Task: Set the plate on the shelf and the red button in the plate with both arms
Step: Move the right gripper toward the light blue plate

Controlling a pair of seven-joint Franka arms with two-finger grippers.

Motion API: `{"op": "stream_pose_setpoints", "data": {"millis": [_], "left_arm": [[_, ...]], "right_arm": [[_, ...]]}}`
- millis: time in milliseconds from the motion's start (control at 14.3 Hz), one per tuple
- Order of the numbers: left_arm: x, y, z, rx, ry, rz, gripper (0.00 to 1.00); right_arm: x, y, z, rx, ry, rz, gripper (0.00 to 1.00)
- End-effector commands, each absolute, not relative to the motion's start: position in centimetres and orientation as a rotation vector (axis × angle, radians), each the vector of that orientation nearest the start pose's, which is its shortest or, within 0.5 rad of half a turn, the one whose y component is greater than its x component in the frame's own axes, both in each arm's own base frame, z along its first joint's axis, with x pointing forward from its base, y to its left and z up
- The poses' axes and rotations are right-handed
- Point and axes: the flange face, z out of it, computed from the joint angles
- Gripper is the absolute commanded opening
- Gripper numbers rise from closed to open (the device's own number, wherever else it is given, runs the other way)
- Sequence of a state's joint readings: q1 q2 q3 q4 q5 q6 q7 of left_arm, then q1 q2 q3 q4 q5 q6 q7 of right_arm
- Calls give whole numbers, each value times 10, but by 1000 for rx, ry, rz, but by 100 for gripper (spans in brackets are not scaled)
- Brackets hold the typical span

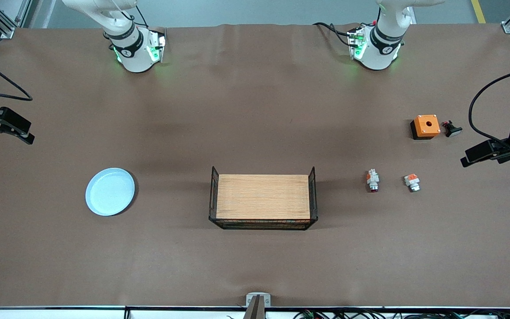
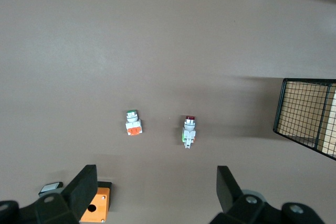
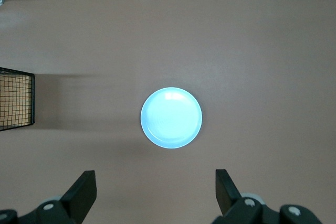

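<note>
The pale blue plate [image 1: 110,191] lies on the brown table toward the right arm's end; the right wrist view shows it [image 3: 171,117] whole. The red button [image 1: 372,180], white-grey with an orange block and a dark red cap, lies toward the left arm's end and also shows in the left wrist view [image 2: 189,129]. My right gripper [image 1: 7,132] is open and empty, high over the table's edge at the right arm's end [image 3: 155,187]. My left gripper [image 1: 481,155] is open and empty, high over the left arm's end [image 2: 156,187], near the orange box.
A black wire basket with a wooden floor [image 1: 263,198] stands mid-table. A similar orange-and-white part [image 1: 411,181] lies beside the red button. An orange box with a hole [image 1: 426,126] and a black button with a whitish cap [image 1: 452,129] lie farther from the camera.
</note>
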State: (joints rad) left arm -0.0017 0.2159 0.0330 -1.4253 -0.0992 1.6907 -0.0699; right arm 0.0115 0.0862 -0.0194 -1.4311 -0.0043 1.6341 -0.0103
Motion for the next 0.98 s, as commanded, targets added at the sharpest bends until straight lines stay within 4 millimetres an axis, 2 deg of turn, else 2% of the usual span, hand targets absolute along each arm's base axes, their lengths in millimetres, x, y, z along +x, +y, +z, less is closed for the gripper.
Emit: {"op": "stream_pose_setpoints", "data": {"millis": [0,140,209,279,349,419,767,907], "left_arm": [[634,9,584,-3241,-185,-122,100],[636,9,581,-3238,-175,-117,100],[637,9,573,-3240,-199,-94,100],[647,14,546,-3240,-215,-26,100],[652,19,532,-3240,-215,5,100],[652,20,528,-3235,-229,19,100],[654,20,524,-3234,-235,29,100],[653,21,529,-3234,-237,14,100]], "right_arm": [[590,-4,650,-3137,-17,-185,100],[589,-4,650,-3137,-17,-181,100],[588,-4,649,-3138,-17,-164,100],[587,-5,647,-3139,-15,-142,100],[586,-8,641,-3140,-8,-123,100],[585,-15,631,-3142,12,-97,100],[573,-65,582,-3136,137,16,100],[564,-85,550,-3135,128,21,100]]}}
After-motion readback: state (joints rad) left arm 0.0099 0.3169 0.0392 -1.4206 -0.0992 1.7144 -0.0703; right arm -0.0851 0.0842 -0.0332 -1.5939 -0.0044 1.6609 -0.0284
